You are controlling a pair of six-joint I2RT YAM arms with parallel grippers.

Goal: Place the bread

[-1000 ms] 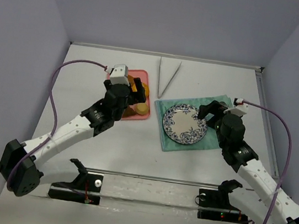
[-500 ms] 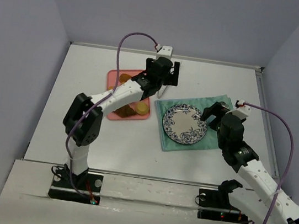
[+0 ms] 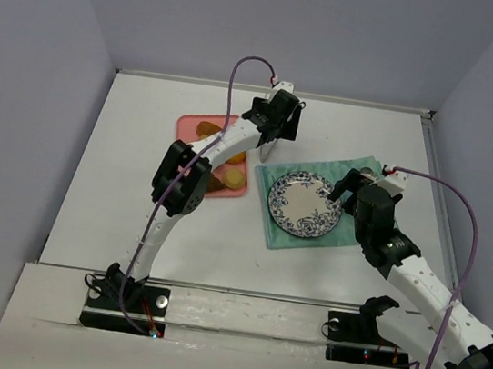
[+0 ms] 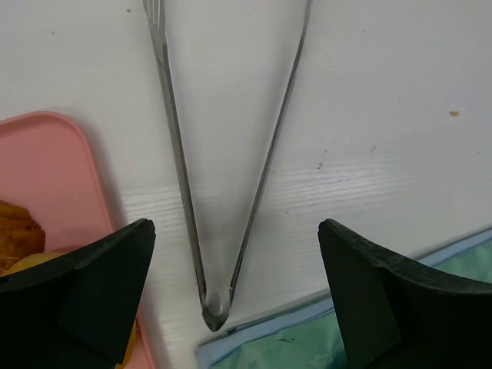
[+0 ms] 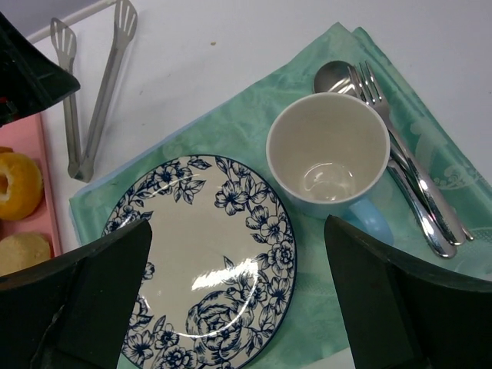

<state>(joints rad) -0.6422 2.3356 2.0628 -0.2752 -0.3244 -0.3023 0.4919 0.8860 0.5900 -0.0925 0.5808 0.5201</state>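
**Left gripper wide over the tongs, bread on the tray**

The blue-flowered plate (image 3: 304,204) lies on a green cloth (image 3: 350,239) on the white table (image 3: 132,214), and nothing is on it. All the bread (image 3: 233,179) is on the pink tray (image 3: 184,122), which lies to the left of the plate in the top view, just beside the cloth edge. The bread is several brown and yellow pieces, and none of them touches the plate.

Beyond the plate, toward the far wall, the metal tongs (image 4: 216,306) lie flat on the table. Their two arms spread away from the plate, and the joined end rests at the cloth edge. The left gripper (image 4: 234,231) hangs over this joined end. Its fingers stand wide apart, one on each side of the tongs, and they hold nothing. I cannot tell how high it is above the table.

The right gripper (image 5: 237,227) hovers over the right part of the plate, also spread wide and empty. Just to the right of the plate a white cup (image 5: 329,154) with a light blue handle stands upright on the cloth. A spoon (image 5: 330,74) and a fork (image 5: 370,78) lie side by side on the far side of the cup from the plate.
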